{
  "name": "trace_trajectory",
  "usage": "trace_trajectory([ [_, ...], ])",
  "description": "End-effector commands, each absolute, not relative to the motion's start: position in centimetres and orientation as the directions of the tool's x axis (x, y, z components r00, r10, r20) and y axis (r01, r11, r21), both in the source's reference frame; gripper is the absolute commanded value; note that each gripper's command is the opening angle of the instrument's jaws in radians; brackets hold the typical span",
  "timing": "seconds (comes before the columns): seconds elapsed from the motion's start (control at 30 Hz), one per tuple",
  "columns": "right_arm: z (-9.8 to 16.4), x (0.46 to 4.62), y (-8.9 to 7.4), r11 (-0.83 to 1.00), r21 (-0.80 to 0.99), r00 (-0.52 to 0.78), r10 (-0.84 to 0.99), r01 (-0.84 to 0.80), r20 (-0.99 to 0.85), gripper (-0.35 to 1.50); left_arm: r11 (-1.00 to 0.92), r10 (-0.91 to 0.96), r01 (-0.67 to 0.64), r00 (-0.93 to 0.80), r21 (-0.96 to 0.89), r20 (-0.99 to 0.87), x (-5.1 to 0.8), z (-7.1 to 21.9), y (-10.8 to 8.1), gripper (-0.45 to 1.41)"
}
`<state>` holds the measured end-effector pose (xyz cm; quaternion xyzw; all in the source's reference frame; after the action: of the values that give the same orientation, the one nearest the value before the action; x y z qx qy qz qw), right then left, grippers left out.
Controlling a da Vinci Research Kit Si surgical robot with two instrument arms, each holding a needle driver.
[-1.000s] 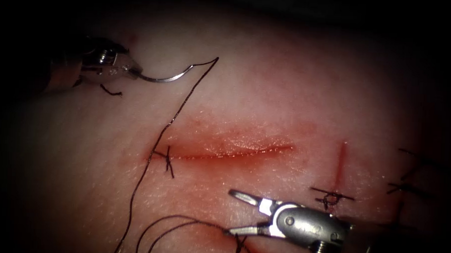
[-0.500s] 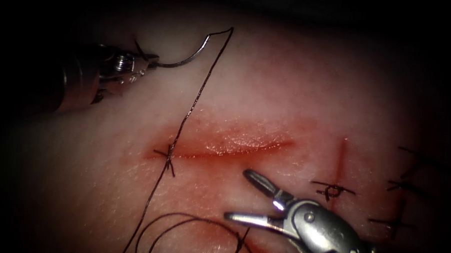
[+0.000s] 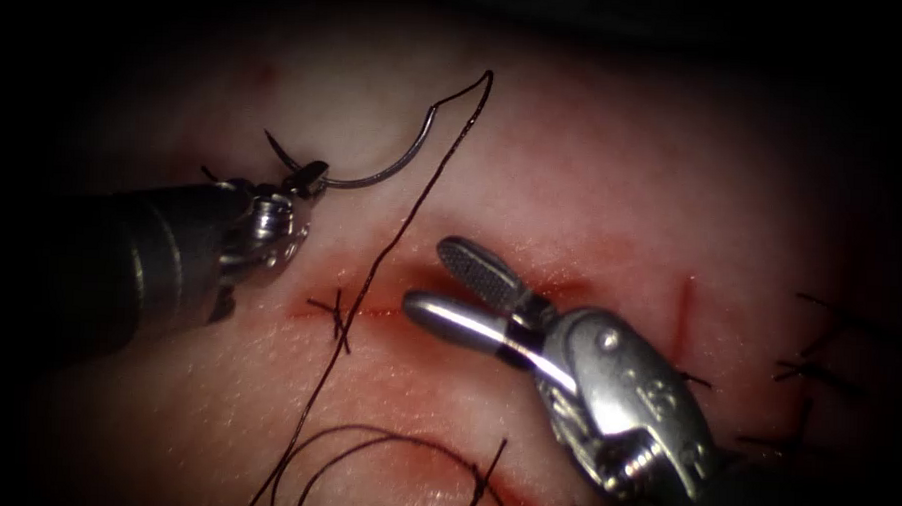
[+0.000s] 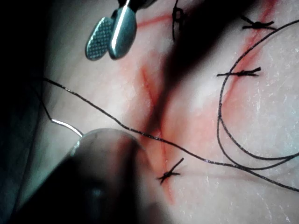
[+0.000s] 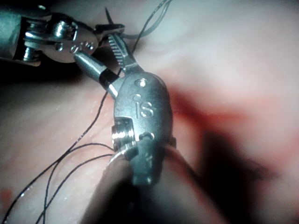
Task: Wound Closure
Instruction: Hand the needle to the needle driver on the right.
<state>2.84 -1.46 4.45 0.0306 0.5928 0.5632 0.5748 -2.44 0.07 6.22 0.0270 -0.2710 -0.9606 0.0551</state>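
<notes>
L pincer (image 3: 309, 175) grips needle (image 3: 379, 170) nr tip, above cut (image 3: 369, 310).

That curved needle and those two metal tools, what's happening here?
It's suturing practice on pork tissue. The left tool grips the curved needle near its pointed end, holding it clear above the cut, not in the tissue. Thread trails from the needle's other end past a finished stitch. The right tool hovers over the cut, jaws open, holding nothing.
</notes>
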Motion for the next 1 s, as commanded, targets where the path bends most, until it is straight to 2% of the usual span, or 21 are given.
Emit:
trace_trajectory([
  [0.03, 4.5, 3.07, -1.4, 0.357, 0.707, -0.342, 0.687, -0.611, -0.642, 0.79, -0.845, -0.119, 0.090, -0.993, 0.528, -0.021, -2.51, 6.2, 0.1, -0.45],
  [0.2, 4.7, 3.36, -1.2, 0.304, 0.707, -0.323, 0.728, -0.639, -0.604, 0.84, -0.840, -0.123, 0.098, -0.992, 0.534, -0.010, -2.53, 6.2, 0.0, -0.45],
  [0.4, 5.1, 3.40, -1.0, 0.251, 0.710, -0.324, 0.757, -0.658, -0.567, 0.54, -0.833, -0.128, 0.104, -0.992, 0.543, -0.006, -2.52, 6.2, 0.0, -0.45],
  [0.5, 5.3, 3.34, -1.1, 0.246, 0.710, -0.319, 0.764, -0.660, -0.561, 0.31, -0.833, -0.130, 0.105, -0.991, 0.543, -0.008, -2.52, 6.2, 0.0, -0.45],
  [0.87, 5.7, 3.08, -1.3, 0.191, 0.708, -0.302, 0.807, -0.680, -0.508, 0.17, -0.832, -0.137, 0.106, -0.990, 0.545, -0.017, -2.50, 6.2, 0.0, -0.45],
  [0.9, 5.7, 3.04, -1.3, 0.186, 0.703, -0.303, 0.806, -0.686, -0.508, 0.31, -0.831, -0.141, 0.107, -0.990, 0.547, -0.022, -2.50, 6.2, 0.0, -0.45],
  [0.93, 5.7, 3.02, -1.3, 0.176, 0.703, -0.309, 0.807, -0.689, -0.504, 0.59, -0.829, -0.141, 0.105, -0.990, 0.549, -0.025, -2.49, 6.2, 0.0, -0.45],
  [0.97, 5.7, 3.02, -1.3, 0.176, 0.703, -0.309, 0.807, -0.689, -0.504, 0.59, -0.829, -0.141, 0.105, -0.990, 0.549, -0.025, -2.49, 6.2, 0.0, -0.45],
  [1.0, 5.7, 3.01, -1.3, 0.162, 0.707, -0.318, 0.809, -0.688, -0.495, 0.91, -0.829, -0.143, 0.105, -0.989, 0.550, -0.027, -2.49, 6.2, 0.0, -0.45],
])
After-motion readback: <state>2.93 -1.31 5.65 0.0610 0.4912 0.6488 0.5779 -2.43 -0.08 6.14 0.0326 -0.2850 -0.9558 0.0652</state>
